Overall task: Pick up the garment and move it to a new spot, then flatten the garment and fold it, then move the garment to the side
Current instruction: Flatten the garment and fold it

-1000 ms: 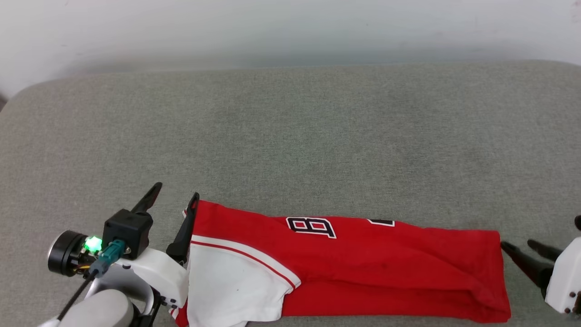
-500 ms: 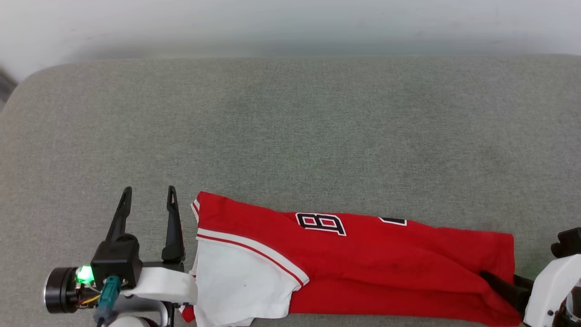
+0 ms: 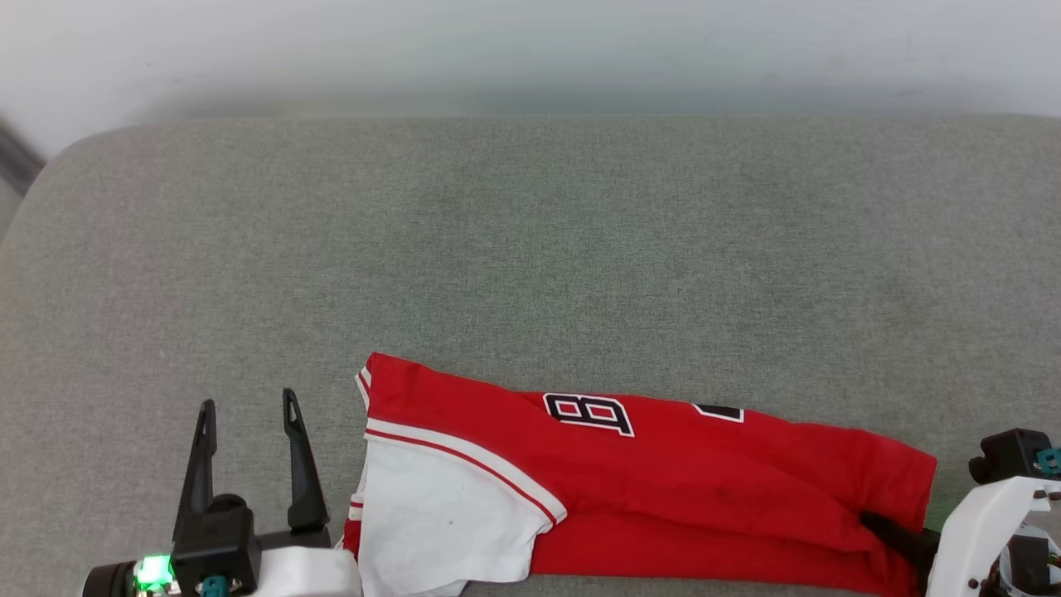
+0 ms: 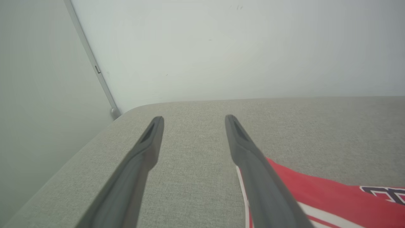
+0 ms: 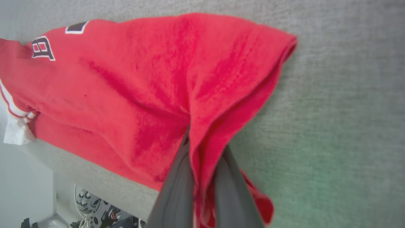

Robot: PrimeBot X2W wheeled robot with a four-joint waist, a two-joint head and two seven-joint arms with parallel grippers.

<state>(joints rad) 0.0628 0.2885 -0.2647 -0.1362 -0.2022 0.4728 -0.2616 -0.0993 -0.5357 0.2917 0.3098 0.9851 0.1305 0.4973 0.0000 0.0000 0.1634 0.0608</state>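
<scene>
Right gripper [image 5: 206,143]: clamped on the hem of the red, white-sleeved cloth T-shirt [image 3: 663,473].
Left gripper [image 3: 249,401]: spread, just beside its sleeve end.

Broad grey fabric cushion [image 3: 530,249] against a pale wall [image 3: 530,50]

The soft red cloth T-shirt with white sleeves [image 3: 663,481] is looking matt and fuzzy. The grey upholstered cushion [image 3: 530,249] is showing a coarse woven texture. At seven o'clock, the left gripper's [image 3: 249,400] dark fingers are appearing smooth, matt plastic.
</scene>
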